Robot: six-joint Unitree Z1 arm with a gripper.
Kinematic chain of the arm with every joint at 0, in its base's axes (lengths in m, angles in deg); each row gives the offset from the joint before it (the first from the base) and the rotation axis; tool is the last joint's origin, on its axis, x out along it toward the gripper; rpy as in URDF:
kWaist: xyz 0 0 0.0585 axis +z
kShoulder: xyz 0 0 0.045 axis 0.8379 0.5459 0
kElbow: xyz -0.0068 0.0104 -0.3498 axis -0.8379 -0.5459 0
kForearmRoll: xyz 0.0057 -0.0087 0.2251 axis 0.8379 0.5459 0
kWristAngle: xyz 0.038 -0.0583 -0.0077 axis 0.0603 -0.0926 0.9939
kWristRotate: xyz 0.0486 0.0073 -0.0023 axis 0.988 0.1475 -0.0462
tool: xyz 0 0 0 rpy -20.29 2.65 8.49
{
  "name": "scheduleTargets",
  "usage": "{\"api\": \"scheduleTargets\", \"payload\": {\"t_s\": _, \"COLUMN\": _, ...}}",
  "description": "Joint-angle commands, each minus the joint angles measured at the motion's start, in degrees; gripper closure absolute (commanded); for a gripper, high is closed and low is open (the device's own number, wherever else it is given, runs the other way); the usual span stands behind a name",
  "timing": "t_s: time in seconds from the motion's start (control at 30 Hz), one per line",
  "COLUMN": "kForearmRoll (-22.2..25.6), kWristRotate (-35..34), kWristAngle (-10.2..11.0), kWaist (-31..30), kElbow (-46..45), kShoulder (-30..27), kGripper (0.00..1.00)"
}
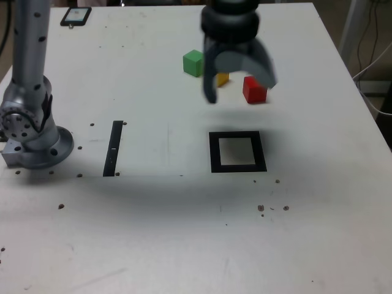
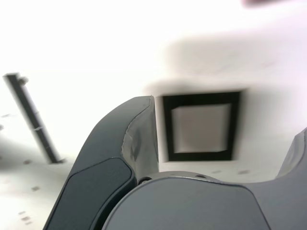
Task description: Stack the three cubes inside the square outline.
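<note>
Claw (image 1: 241, 89)'s spread wide above the table (image 1: 153, 233). Ext. view: green block (image 1: 193, 63), part-hidden yellow block (image 1: 223, 79) & red block (image 1: 255, 90), all 3 beyond the black square (image 1: 215, 153), yellow btwn the other 2.

In the exterior view, the square outline (image 1: 215, 153) lies flat with bare white table (image 1: 141, 245) on every side of it, so you have a wide, level way in from the front. Toward the back, the green cube (image 1: 193, 63), the yellow cube (image 1: 222, 79) and the red cube (image 1: 255, 90) stand in your path, the yellow one between the others. The thin black strip (image 1: 113, 149) lies flat, well apart on the exterior view's left.
</note>
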Motion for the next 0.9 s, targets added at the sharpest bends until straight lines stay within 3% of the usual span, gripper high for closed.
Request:
{"api": "scheduleTargets", "payload": {"t_s": 0.0, "kForearmRoll": 0.0, "kWristRotate": 0.7, "kWristAngle": 0.1, "kWaist": 1.4, "kElbow": 6.9, "kShoulder": 1.6, "kGripper": 0.01}}
{"api": "scheduleTargets", "payload": {"t_s": 0.5, "kForearmRoll": 2.0, "kWristRotate": 4.1, "kWristAngle": 0.8, "kWaist": 10.4, "kElbow": 11.0, "kShoulder": 9.2, "kGripper": 0.03}}
{"api": "scheduleTargets", "payload": {"t_s": 0.87, "kForearmRoll": 2.0, "kWristRotate": 6.1, "kWristAngle": 1.0, "kWaist": 12.0, "kElbow": 13.7, "kShoulder": 14.3, "kGripper": 0.09}}
